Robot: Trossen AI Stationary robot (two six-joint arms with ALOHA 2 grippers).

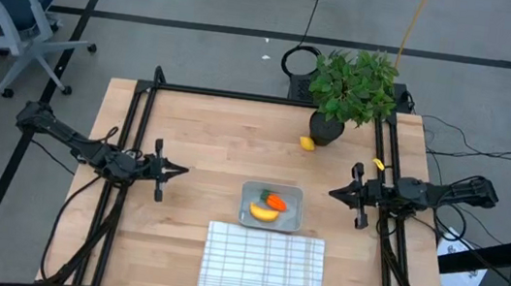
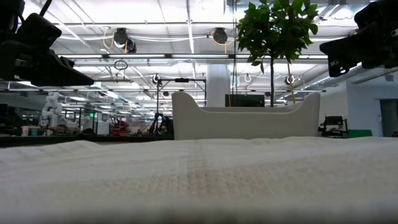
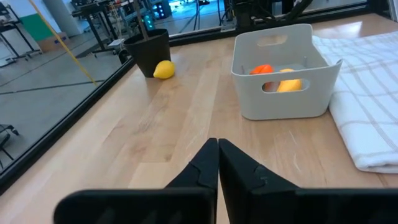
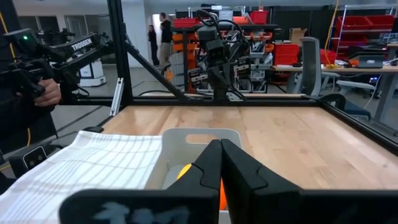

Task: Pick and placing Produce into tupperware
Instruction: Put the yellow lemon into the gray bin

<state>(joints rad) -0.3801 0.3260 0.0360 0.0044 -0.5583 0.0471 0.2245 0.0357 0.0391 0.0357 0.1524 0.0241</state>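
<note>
Yellow lemon: sitting alone on the wood by the plant pot, outside the tub.
Tub contents: carrot and banana are already lying inside.
Nearer arm: your right gripper; the lemon is lying ahead and off to its side, toward the pot.
Left gripper: waiting well across the table.
Jaws: both pairs are sitting pressed together, gripping nothing.
Long axis: roundish, so any approach angle suits you.

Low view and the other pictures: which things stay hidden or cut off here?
- Low view: the white grid-lined cloth and the tub's wall hide what lies in the translucent greyish plastic tub.
- Right wrist view: the right gripper covers most of the tub's contents.
- Low view: the small round yellow lemon is not visible.
</note>
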